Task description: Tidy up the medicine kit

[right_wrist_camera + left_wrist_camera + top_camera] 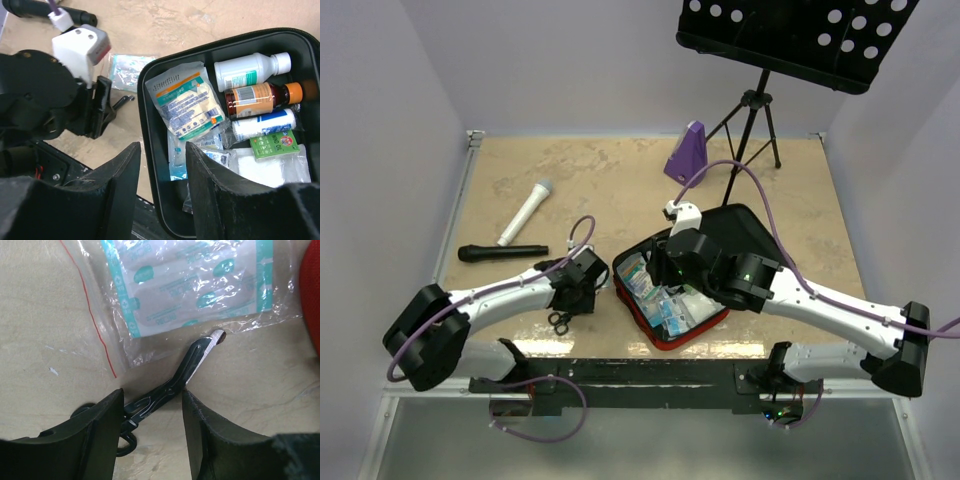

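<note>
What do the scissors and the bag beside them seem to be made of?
Scissors: likely metal blades, dark with a glossy sheen and a bare silvery tip. Bag: thin clear plastic film, judging by wrinkles, glare and the packets showing through.

Little can be read for certain. Inside the medicine kit (152,190), the amber bottle (260,100) at two o'clock carries a barcode on its label. The green box (274,145) at three o'clock bears white capitals too blurred to spell. In the left wrist view, the plaster wrappers (190,285) at twelve o'clock show illegible teal print.
</note>
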